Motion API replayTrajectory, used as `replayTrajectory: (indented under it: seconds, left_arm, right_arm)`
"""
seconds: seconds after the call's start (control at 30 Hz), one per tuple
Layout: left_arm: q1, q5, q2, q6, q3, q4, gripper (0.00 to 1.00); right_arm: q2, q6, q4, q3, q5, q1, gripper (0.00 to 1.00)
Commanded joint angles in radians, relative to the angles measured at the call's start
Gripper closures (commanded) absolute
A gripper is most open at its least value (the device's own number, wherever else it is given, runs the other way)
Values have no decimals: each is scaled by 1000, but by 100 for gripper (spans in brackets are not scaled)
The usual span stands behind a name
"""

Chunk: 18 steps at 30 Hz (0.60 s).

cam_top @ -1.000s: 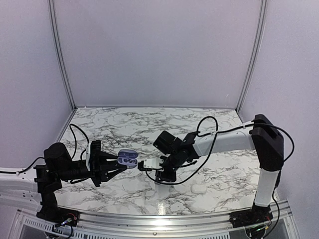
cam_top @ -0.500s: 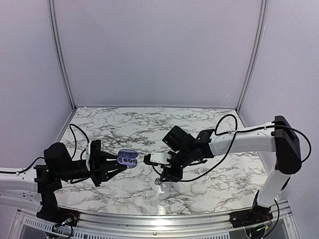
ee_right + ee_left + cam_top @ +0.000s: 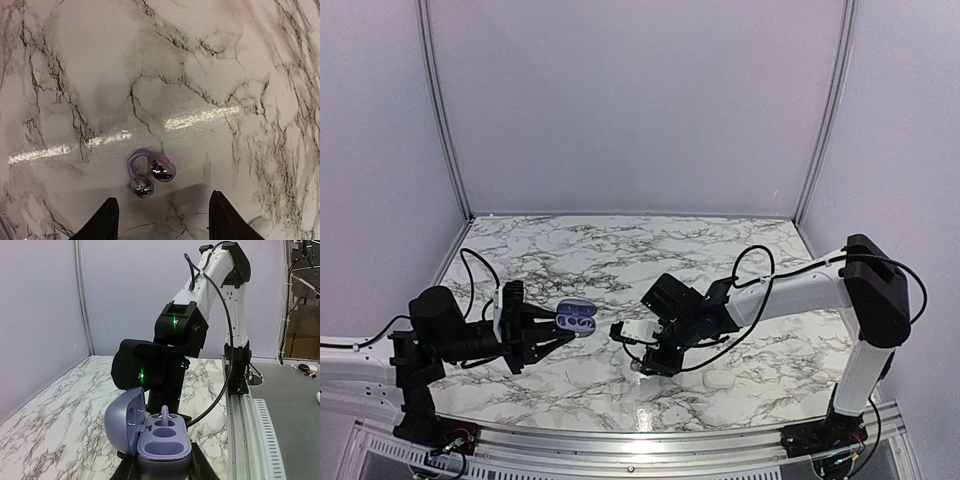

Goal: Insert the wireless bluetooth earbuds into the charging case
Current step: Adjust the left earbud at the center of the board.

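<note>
My left gripper (image 3: 548, 330) is shut on an open purple charging case (image 3: 576, 319) and holds it above the table. In the left wrist view the case (image 3: 162, 445) has its lid (image 3: 122, 420) swung left, and one purple earbud (image 3: 165, 415) stands in the far slot. The near slots are empty. A second shiny purple clip-shaped earbud (image 3: 149, 173) lies on the marble table just ahead of my right gripper (image 3: 162, 222). That gripper is open, with one finger on each side of the earbud and apart from it. In the top view the right gripper (image 3: 647, 360) hangs low over the earbud (image 3: 639, 367).
A small white pebble-shaped case (image 3: 720, 379) lies on the table to the right of the right gripper; its edge shows in the right wrist view (image 3: 261, 225). The right arm (image 3: 165, 360) stands close behind the held case. A metal rail (image 3: 620, 440) runs along the table's near edge.
The right arm swung out to the right, then drew back, and its gripper now sits lower over the earbud on the table. The left arm and the case have not moved.
</note>
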Motion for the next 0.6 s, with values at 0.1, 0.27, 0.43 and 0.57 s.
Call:
replayTrajectory:
  seconds: [0.1,0.27,0.43,0.57]
  left_arm:
    - [7,-15,-2,-8,8,41,100]
    - [6,-15,2,-13,6,41,100]
    - [7,-23,0,-13,3,40,100]
    - [7,-26,-4,-15,-1,40,100]
  right_arm:
    - [54,59,48,17,97,-5,50]
    - [49,79,76,7,80,-56,52]
    - [49,79,80,-1,77,-90,53]
    - [21,57,78,-11,66,-104,54]
